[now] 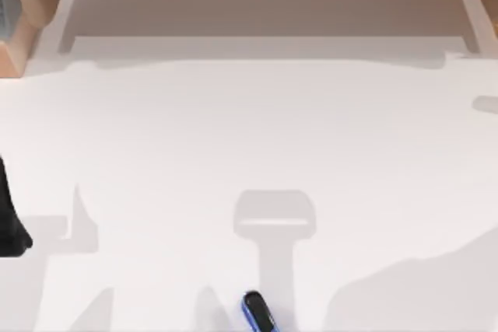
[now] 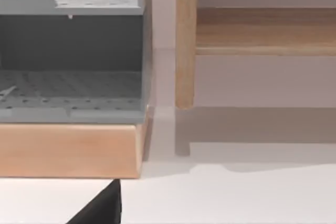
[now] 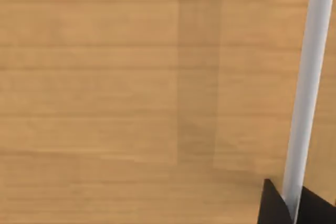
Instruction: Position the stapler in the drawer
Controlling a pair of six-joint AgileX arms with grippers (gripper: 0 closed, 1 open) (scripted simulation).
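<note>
The right gripper is seen in the right wrist view pressed up to the wooden drawer front, with a pale bar handle clamped between its dark fingers. The left arm is parked at the table's left edge; its finger state cannot be told. The stapler is laid on the table, well apart from the drawer front, at the near edge.

Stapler: glossy blue body, black rounded end, plastic look.
Counter: smooth, matt white.
Cabinet frame: light wood, grain seen.
Grey shelf: matt, perforated.
Handle bar: smooth, pale.
</note>
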